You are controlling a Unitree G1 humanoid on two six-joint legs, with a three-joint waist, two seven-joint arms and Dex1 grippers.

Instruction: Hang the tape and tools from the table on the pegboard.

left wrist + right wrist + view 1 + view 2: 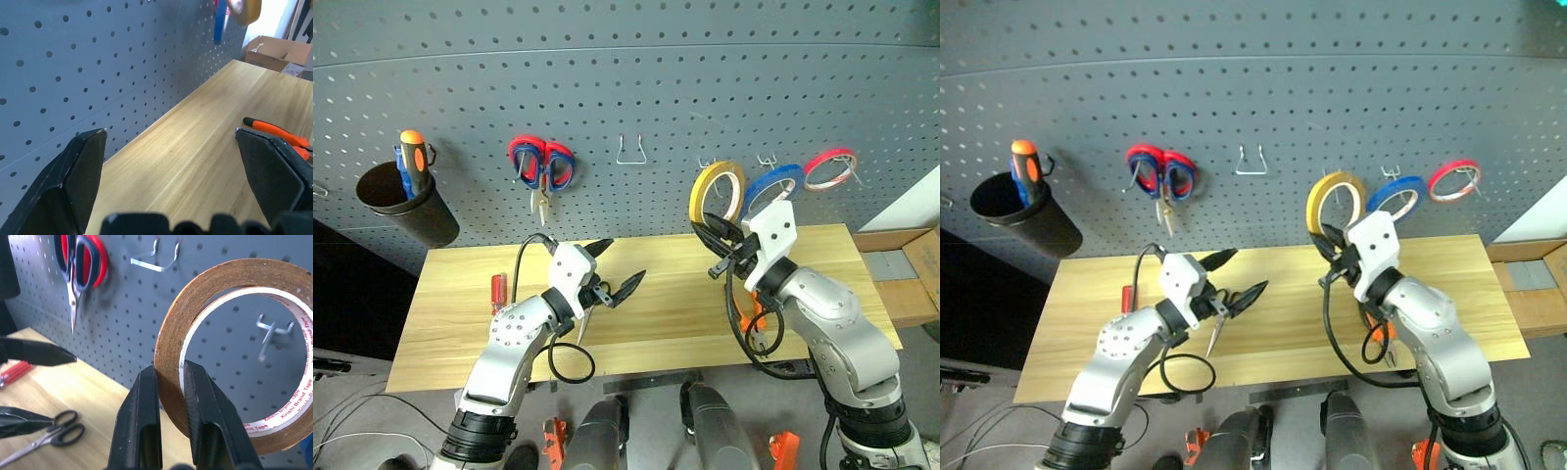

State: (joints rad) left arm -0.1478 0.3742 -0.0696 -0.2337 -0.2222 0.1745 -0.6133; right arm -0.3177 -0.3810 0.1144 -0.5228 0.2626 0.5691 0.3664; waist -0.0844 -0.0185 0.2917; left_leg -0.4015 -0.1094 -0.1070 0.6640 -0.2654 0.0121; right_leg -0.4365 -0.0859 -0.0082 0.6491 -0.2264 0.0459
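The right hand (168,382) is clamped on the rim of the yellow tape (716,190) and holds it upright in front of the pegboard (626,88), just beside the hanging blue tape roll (773,186). The left hand (619,269) has its fingers wide apart above the tabletop (675,304) and holds nothing. The red-handled screwdriver (496,292), the black-handled scissors (54,433) and the orange-and-black pliers (276,133) lie on the tabletop.

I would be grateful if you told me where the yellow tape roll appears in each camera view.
Left eye view: yellow tape, right of centre, held up before the pegboard by the right gripper.
Right eye view: same spot.
Left wrist view: a yellowish roll at the top edge, probably it.
Right wrist view: large, clamped between the fingers.
Shared landmark: the pegboard.
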